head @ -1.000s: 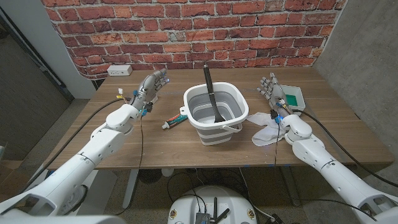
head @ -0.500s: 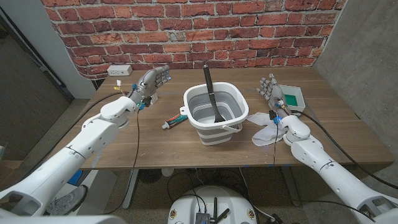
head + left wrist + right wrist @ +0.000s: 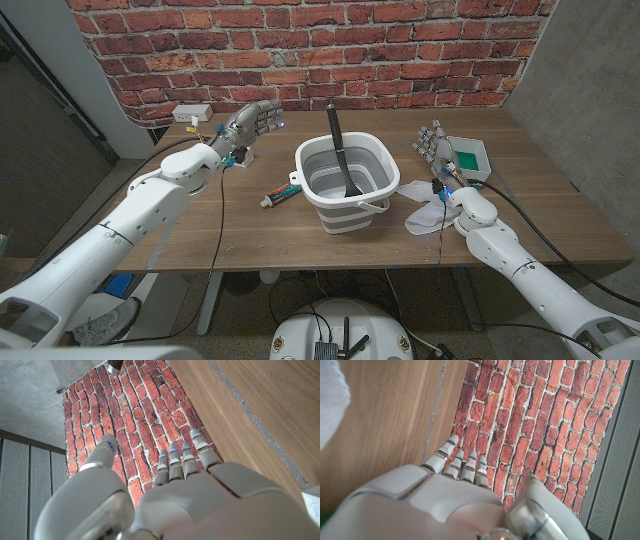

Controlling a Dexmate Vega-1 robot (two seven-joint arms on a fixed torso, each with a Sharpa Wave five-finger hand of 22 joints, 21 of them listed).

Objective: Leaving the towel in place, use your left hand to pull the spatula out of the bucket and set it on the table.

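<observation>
Above the surface's far left, my left hand [image 3: 252,122] — fingers spread, holding nothing — has swung closer to the bucket [image 3: 342,181], where the spatula [image 3: 340,152] stands untouched — reach under way.

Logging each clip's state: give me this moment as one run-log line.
left hand: open, raised left of bucket | spatula: upright in bucket, untouched | right hand: open beside towel | phase: reach not yet made

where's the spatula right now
In the head view the spatula stands in the grey-and-white bucket at the table's middle, its handle leaning on the far rim, between the toothpaste tube and the towel.
</observation>
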